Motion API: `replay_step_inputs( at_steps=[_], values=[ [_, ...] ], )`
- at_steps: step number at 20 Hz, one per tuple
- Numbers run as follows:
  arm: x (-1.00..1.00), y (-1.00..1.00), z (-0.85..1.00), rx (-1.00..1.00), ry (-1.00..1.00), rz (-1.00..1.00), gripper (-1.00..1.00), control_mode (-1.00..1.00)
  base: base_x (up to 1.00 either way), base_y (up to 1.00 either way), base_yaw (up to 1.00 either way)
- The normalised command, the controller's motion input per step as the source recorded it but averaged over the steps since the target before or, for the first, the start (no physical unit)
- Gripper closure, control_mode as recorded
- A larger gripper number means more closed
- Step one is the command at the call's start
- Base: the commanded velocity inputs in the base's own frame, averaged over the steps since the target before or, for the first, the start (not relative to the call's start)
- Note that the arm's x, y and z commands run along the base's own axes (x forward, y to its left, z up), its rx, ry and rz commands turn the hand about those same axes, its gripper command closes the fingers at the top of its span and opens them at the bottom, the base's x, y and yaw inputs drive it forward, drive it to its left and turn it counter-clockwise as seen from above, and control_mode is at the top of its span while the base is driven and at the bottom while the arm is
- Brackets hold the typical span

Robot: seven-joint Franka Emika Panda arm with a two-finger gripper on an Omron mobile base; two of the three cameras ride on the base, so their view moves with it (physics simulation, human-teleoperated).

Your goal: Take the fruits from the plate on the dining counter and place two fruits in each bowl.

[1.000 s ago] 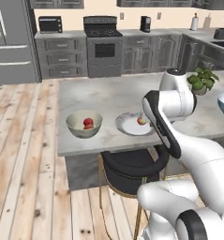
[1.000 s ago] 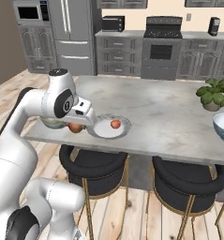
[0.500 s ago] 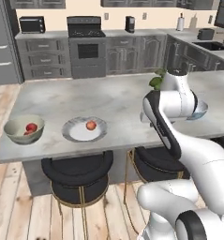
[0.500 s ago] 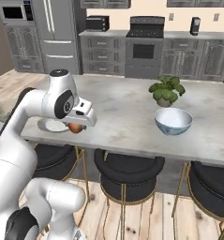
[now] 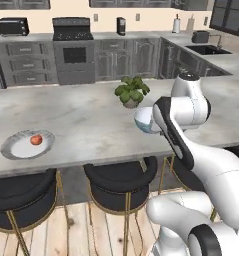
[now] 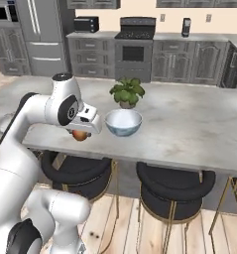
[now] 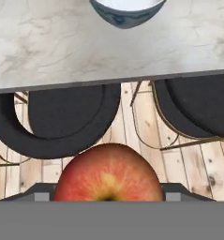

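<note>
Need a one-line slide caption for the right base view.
Pincer carries a fruit along the counter toward the blue bowl, plant behind.

held fruit: red-orange, between the finger tips, off the dining counter front edge | second fruit: on white plate, counter's left | white-and-blue bowl: upright, beside potted plant

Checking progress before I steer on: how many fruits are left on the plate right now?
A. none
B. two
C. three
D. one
D: the left base view shows a single fruit on the plate, while the gripper holds another fruit near the white and light-blue bowl.
</note>
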Motion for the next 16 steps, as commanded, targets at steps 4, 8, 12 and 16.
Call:
replay_step_inputs(
  at_steps=[4, 8, 12, 16],
  values=[
    [0.00, 0.00, 0.00, 0.00, 0.00, 0.00, 1.00, 1.00, 0.00, -0.95, 0.00],
    [0.00, 0.00, 0.00, 0.00, 0.00, 0.00, 1.00, 1.00, 0.08, -0.49, 0.00],
    [0.00, 0.00, 0.00, 0.00, 0.00, 0.00, 1.00, 1.00, 0.31, 0.03, 0.00],
    [0.00, 0.00, 0.00, 0.00, 0.00, 0.00, 1.00, 1.00, 0.14, 0.47, 0.00]
  ],
)
